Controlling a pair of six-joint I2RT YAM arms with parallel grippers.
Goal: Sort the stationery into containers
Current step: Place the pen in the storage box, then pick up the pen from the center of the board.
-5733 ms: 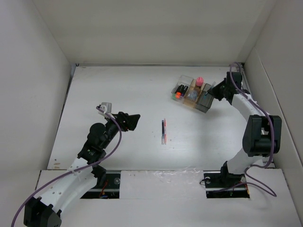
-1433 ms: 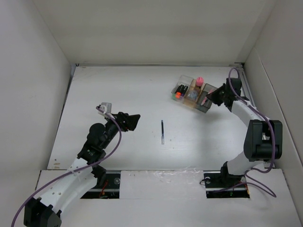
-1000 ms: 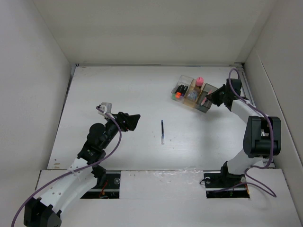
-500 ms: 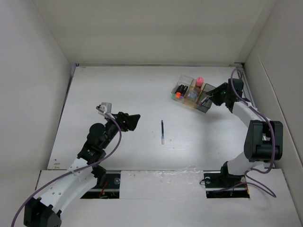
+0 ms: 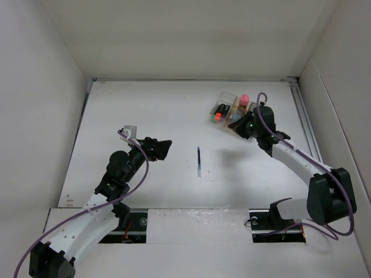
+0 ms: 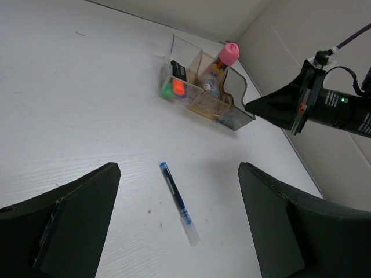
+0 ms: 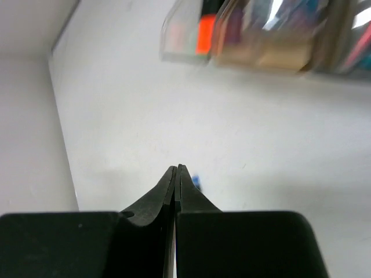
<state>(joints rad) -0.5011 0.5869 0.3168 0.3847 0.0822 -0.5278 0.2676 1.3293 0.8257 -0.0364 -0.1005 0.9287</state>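
Observation:
A blue pen (image 5: 198, 161) lies alone on the white table; it also shows in the left wrist view (image 6: 178, 200). The containers (image 5: 225, 103) stand at the back right: clear, tan and dark boxes in a row (image 6: 194, 75). The clear box holds black markers with orange (image 5: 218, 116) and green ends. A pink-capped bottle (image 6: 229, 53) rises from the tan box. A pink pen (image 7: 358, 51) shows in the dark box. My right gripper (image 5: 239, 127) is shut and empty, over the dark box's near side (image 7: 177, 169). My left gripper (image 5: 165, 149) is open, left of the blue pen (image 6: 179, 171).
White walls close in the table on the left, back and right. The containers sit close to the right wall. The right arm (image 6: 330, 107) stretches in from the right, just near the dark box.
The pink pen that lay beside the blue pen is gone from the table. My right gripper has swung from the boxes' right side to over the dark box. The left arm has not moved.

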